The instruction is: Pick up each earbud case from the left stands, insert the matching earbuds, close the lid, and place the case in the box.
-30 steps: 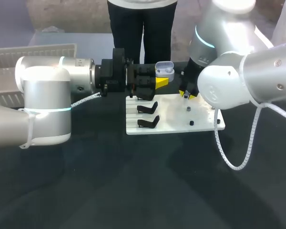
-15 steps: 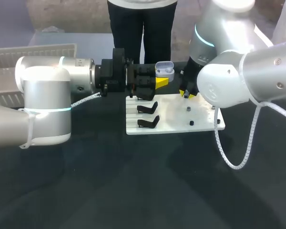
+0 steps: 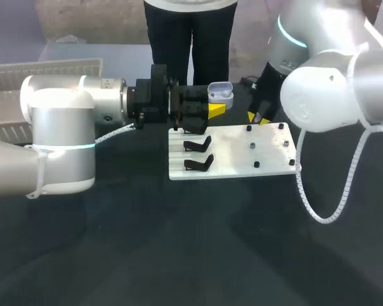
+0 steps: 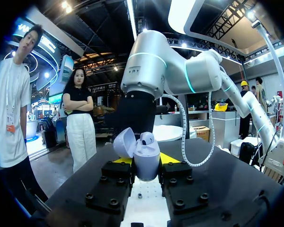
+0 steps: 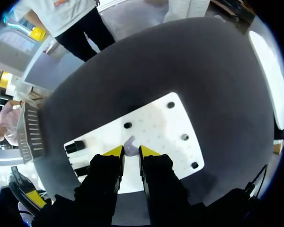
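My left gripper (image 3: 215,107) holds a white earbud case (image 3: 221,94) above the white board's (image 3: 233,153) far left corner. In the left wrist view the gripper (image 4: 146,165) is shut on the case (image 4: 147,161); its lid (image 4: 125,142) stands open and one earbud (image 4: 146,138) sits inside. My right gripper (image 3: 255,117) hangs over the board's far edge. The right wrist view shows this gripper (image 5: 131,151) shut on a small pale earbud (image 5: 129,146), well above the board (image 5: 154,130).
Three black stands (image 3: 198,154) sit on the board's left part, and several small black pegs (image 3: 251,146) stud its right part. A pale slatted box (image 3: 25,80) stands at the table's far left, behind my left arm.
My right gripper has lifted off the board and moved back and to the right with the earbud, uncovering a peg. The left arm and case have stayed still.
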`<control>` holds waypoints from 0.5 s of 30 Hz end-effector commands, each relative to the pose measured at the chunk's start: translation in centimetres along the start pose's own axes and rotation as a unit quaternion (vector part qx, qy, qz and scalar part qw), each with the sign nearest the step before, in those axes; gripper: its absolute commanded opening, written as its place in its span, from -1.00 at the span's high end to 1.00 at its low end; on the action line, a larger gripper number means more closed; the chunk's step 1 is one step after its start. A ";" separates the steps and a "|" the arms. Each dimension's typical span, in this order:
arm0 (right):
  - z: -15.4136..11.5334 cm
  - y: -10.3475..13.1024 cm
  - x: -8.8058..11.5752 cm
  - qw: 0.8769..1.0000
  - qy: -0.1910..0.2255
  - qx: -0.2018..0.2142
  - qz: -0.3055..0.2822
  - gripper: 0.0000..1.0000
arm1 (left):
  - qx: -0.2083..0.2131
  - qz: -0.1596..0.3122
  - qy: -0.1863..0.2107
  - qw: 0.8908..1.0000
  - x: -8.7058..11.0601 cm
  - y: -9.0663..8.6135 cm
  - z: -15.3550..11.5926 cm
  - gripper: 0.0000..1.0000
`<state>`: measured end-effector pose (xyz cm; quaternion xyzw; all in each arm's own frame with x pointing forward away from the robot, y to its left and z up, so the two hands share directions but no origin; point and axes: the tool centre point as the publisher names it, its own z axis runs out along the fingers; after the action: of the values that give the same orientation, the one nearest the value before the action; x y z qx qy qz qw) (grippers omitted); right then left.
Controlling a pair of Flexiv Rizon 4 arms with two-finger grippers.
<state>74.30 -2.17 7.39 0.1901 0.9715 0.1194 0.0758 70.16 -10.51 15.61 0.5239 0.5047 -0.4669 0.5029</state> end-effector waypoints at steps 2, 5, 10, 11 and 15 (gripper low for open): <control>-2.2 -0.9 0.3 0.999 0.038 -0.008 -0.020 1.00 | -0.003 0.002 -0.002 1.000 0.1 -0.1 0.0 1.00; -3.4 -1.2 1.1 0.998 0.046 -0.009 -0.042 1.00 | -0.003 0.002 -0.002 1.000 0.1 -0.1 0.0 1.00; -5.7 -1.9 2.5 0.995 0.056 0.001 -0.084 1.00 | -0.003 0.002 -0.002 1.000 0.1 -0.1 0.0 1.00; -6.2 -2.0 2.8 0.994 0.059 -0.005 -0.094 1.00 | -0.003 0.002 -0.002 1.000 0.1 -0.1 0.0 1.00; -8.6 -2.1 4.3 0.987 0.068 0.009 -0.143 1.00 | -0.003 0.002 -0.002 1.000 0.1 -0.1 0.0 1.00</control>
<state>69.36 -3.77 12.75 0.0520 0.9917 0.1153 0.0225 70.16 -10.51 15.61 0.5239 0.5047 -0.4669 0.5029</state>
